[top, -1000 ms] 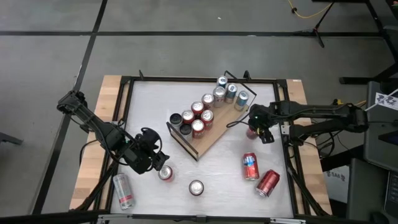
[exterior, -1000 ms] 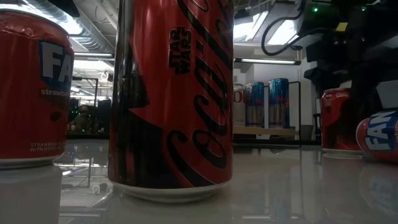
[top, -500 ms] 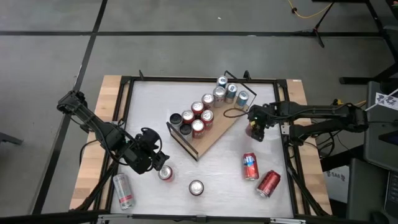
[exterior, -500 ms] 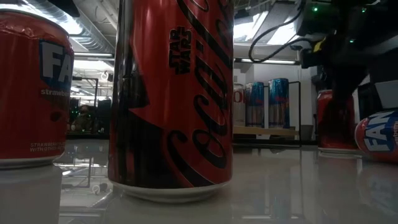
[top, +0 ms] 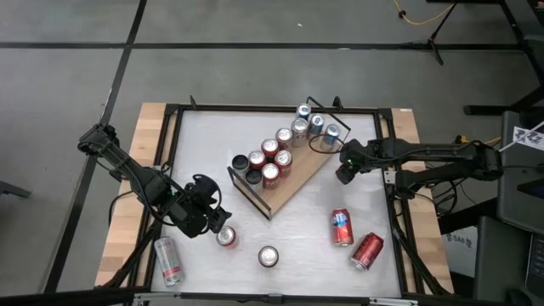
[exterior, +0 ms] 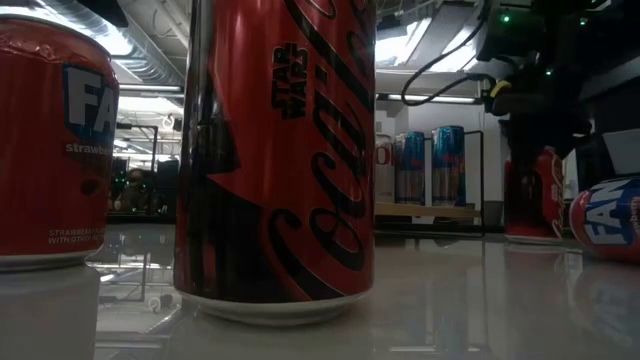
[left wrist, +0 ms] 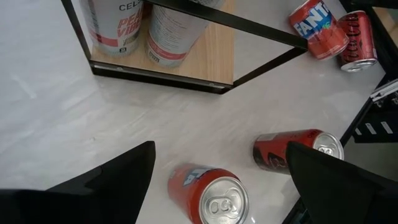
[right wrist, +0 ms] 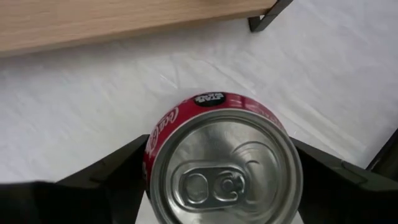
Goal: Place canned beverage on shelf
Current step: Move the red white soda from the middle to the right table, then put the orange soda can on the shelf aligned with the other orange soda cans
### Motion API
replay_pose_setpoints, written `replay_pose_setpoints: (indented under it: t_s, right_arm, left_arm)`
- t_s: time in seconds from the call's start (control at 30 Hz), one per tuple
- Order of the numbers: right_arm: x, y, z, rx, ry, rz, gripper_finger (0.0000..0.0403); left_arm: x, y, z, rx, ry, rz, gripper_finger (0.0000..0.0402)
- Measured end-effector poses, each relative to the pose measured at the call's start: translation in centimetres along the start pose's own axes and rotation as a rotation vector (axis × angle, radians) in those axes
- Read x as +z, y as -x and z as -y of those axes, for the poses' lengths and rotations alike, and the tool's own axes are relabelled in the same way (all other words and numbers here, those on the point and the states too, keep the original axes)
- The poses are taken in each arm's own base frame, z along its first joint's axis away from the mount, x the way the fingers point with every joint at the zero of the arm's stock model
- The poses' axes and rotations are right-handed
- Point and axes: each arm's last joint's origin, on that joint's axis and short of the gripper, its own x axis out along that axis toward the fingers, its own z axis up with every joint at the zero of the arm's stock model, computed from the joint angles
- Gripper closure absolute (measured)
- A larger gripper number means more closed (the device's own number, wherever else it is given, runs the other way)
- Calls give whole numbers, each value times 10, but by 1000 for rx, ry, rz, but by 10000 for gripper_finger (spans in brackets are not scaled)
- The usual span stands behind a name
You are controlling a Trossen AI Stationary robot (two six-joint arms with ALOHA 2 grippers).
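Currently: right gripper straddles upright red can, fingers apart either side, beside shelf; left gripper spread wide, empty.

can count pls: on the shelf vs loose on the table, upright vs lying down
Shelf, standing cans: 11
Table, upright cans: 3
Table, cans lying down: 3
Total: 17 cans
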Motion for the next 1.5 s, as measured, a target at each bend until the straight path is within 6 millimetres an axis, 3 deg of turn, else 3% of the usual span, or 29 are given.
replay_pose_setpoints:
  t_s: [0.47, 0.93, 1.5]
  right_arm:
    - [0, 0, -1, 19, 8, -14, 77]
    - [0, 1, -1, 26, 25, -16, 15]
    - [0, 1, -1, 21, 26, -12, 13]
  left_arm:
    - [0, 0, 0, 0, -1, 0, 48]
    - [0, 0, 0, 0, -1, 0, 48]
    - [0, 0, 1, -6, 2, -9, 48]
